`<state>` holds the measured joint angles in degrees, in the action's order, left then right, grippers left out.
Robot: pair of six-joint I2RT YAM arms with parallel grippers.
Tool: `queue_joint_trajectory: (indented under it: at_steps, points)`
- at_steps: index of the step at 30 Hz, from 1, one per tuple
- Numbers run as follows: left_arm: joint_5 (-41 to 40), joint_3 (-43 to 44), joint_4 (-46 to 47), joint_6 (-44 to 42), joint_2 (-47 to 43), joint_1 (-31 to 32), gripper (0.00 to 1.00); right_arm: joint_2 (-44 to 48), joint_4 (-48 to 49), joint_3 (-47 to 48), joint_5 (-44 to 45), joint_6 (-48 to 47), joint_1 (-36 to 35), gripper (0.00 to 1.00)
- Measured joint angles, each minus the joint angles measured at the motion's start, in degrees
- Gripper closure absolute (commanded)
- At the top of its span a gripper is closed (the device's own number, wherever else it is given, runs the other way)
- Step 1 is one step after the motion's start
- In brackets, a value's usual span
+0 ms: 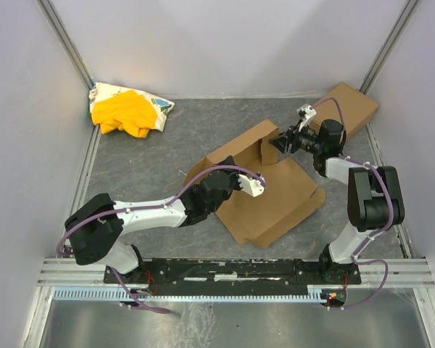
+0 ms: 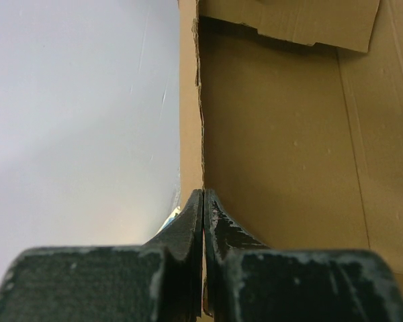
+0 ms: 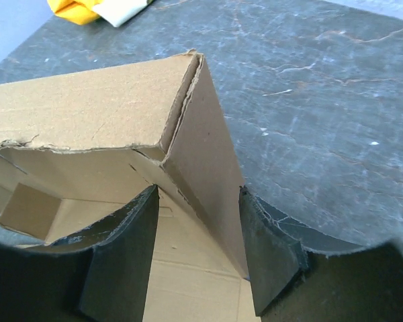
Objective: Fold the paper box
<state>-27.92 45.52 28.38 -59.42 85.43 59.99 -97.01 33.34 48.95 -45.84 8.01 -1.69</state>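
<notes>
two claws: left gripper (image 2: 203, 194) clamps the paper box (image 1: 275, 199) wall (image 2: 188, 100), likely bracing it; right gripper (image 3: 198, 193) gapes astride a flap (image 3: 205, 141).

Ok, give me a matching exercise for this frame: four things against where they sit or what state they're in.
1 cloth bundle
2 second cardboard box
3 left gripper
4 right gripper

A open, astride a wall of the paper box
B far-left corner
C far-right corner
D shut on the paper box's edge

Pairs: 1-B, 2-C, 3-D, 4-A
</notes>
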Motion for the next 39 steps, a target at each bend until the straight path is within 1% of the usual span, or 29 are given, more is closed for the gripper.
queue_joint_trajectory:
  at_steps: [7, 10, 12, 14, 17, 22, 26, 30, 31, 33, 35, 39]
  points:
    - [0.0, 0.0, 0.0, 0.0, 0.3, 0.2, 0.97, -3.7, 2.8, 1.0, -3.9, 3.0, -0.1, 0.43]
    - [0.0, 0.0, 0.0, 0.0, 0.3, 0.5, 0.97, -4.4, 3.7, 1.2, -4.2, 3.8, -0.4, 0.48]
    - [0.0, 0.0, 0.0, 0.0, 0.5, 0.7, 0.97, -5.2, 4.0, 1.7, -3.3, 4.0, -0.7, 0.54]
    - [0.0, 0.0, 0.0, 0.0, 0.7, 0.9, 0.97, -5.6, 3.9, 2.1, -1.3, 3.6, -1.5, 0.61]
    - [0.0, 0.0, 0.0, 0.0, 0.9, 1.0, 0.97, -5.6, 3.8, 2.3, 4.0, 2.3, -3.4, 0.74]
    - [0.0, 0.1, 0.0, 0.0, 1.0, 1.2, 0.97, -4.5, 2.1, 2.4, 12.2, 1.7, -5.9, 0.86]
    - [-0.3, 0.7, 0.0, 0.0, 1.6, 1.3, 0.97, -1.9, 1.3, 0.2, 19.2, 1.8, -7.9, 0.91]
    - [-1.2, 1.5, 0.0, 0.0, 2.6, 1.6, 0.97, 1.1, -0.3, -1.8, 27.0, 1.7, -10.0, 0.91]
    - [-1.5, 1.6, 0.0, 0.0, 2.8, 1.7, 0.97, 1.5, -0.7, -2.0, 28.6, 1.6, -10.6, 0.89]
    - [-2.1, 1.6, 0.0, 0.0, 3.1, 1.9, 0.97, 2.2, -1.6, -2.1, 31.2, 1.4, -11.5, 0.78]
    - [-2.4, 1.6, 0.0, 0.0, 3.1, 1.9, 0.97, 2.5, -1.9, -2.3, 32.4, 1.2, -11.9, 0.7]
    - [-3.1, 1.6, 0.0, 0.0, 3.1, 2.2, 0.97, 2.4, -3.0, -2.3, 33.0, 1.3, -11.9, 0.65]
